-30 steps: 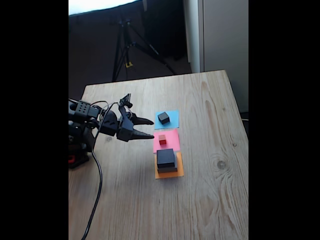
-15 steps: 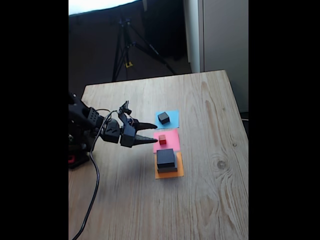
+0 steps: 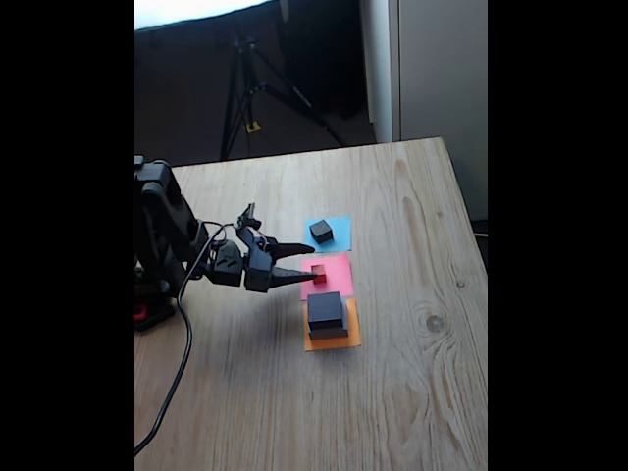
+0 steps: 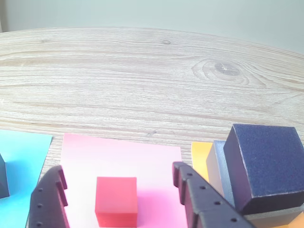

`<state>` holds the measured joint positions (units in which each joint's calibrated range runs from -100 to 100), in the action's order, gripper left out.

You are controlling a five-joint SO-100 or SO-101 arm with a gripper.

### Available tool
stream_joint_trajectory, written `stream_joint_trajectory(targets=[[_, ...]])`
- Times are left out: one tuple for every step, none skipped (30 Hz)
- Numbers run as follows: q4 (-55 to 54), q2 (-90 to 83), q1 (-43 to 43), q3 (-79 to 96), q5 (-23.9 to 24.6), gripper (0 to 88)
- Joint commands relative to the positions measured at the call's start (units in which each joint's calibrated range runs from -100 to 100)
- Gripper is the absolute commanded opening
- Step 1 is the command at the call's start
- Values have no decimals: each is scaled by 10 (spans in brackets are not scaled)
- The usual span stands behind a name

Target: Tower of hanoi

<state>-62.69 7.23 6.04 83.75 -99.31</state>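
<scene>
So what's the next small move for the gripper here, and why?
Probably ease forward a little more, then close. In the wrist view the open gripper has a finger on each side of the red cube on the pink square, with gaps on both sides, so nothing is held yet. The fixed view shows the fingertips just reaching the cube.

The fixed view looks down at an angle from beyond the near edge of the pale wooden table point(image 3: 412, 392), from well back, facing a dark tripod point(image 3: 257, 93) and wall behind the far edge. The wrist view sits low and very near the tabletop, looking out between the two black gripper fingers point(image 4: 202, 202) across the table's width. Both views share the tiny red cube point(image 3: 319, 274) point(image 4: 116, 201) on the pink paper square point(image 3: 337, 277) point(image 4: 118, 159), with the blue paper square point(image 3: 339, 224) point(image 4: 23, 156) and orange paper square point(image 3: 334, 340) point(image 4: 200, 154) on either side.
</scene>
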Motion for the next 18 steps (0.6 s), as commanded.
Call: stream_joint_trajectory(targets=[[-20, 35, -2, -47, -7, 261], [-23, 47, -1, -55, -7, 261], [-23, 54, -1, -61, -7, 261], [-23, 63, 0, -66, -7, 262], [-23, 69, 0, -67, -7, 262], [-24, 76, 0, -67, -7, 261], [-26, 81, -1, -66, -7, 261], [-31, 87, -2, -63, -7, 261], [-36, 91, -5, -61, -7, 261], [-38, 96, -7, -59, -7, 261], [-43, 101, -10, -58, -7, 261], [-44, 106, -12, -58, -7, 261], [-44, 110, -13, -58, -7, 262], [-44, 113, -13, -57, -7, 262], [-45, 117, -14, -57, -7, 262], [-45, 119, -14, -57, -7, 262], [-45, 122, -15, -57, -7, 261], [-45, 123, -17, -58, -7, 261]])
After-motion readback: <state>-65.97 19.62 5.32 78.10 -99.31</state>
